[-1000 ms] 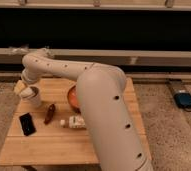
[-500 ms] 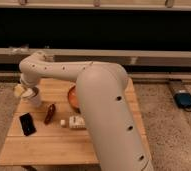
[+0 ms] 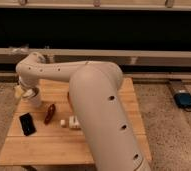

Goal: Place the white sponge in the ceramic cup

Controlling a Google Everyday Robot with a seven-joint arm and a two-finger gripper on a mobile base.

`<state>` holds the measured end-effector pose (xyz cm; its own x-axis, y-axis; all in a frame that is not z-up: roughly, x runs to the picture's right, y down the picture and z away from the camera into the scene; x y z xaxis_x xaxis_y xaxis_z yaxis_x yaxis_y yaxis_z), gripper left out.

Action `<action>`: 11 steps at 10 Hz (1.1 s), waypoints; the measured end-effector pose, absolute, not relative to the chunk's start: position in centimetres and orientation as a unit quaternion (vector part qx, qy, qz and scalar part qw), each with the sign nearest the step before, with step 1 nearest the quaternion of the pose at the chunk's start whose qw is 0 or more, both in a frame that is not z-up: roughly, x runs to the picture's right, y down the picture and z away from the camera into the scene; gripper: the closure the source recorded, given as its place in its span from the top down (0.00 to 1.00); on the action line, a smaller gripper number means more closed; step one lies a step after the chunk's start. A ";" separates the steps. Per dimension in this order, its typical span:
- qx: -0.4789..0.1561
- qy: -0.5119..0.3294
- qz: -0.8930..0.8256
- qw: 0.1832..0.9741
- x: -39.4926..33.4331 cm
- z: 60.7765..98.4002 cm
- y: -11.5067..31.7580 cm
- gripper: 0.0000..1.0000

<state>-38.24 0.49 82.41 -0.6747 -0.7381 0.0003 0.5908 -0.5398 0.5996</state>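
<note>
Gripper [image 3: 26, 92] hides the rim of the plain white ceramic cup [image 3: 35, 99] on the light wooden table [image 3: 49, 146]; whether it clamps anything cannot be told.

The plain white ceramic cup [image 3: 35, 99] stands upright near the left edge of the table [image 3: 49, 146], touching the gripper [image 3: 27, 93], beside which a pale lump, seemingly the white sponge [image 3: 18, 93], shows.
</note>
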 end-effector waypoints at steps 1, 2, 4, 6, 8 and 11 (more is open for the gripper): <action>0.123 -0.286 -0.870 0.383 -38.1 82.7 0.4 0.80; 0.119 -0.284 -0.871 0.384 -37.9 83.0 0.2 0.80; 0.110 -0.279 -0.872 0.387 -37.3 83.8 -0.2 0.80; 0.103 -0.275 -0.873 0.390 -36.8 84.3 -0.5 0.80; 0.100 -0.273 -0.873 0.392 -36.7 84.6 -0.8 0.80; 0.100 -0.273 -0.872 0.393 -36.6 84.6 -1.0 0.80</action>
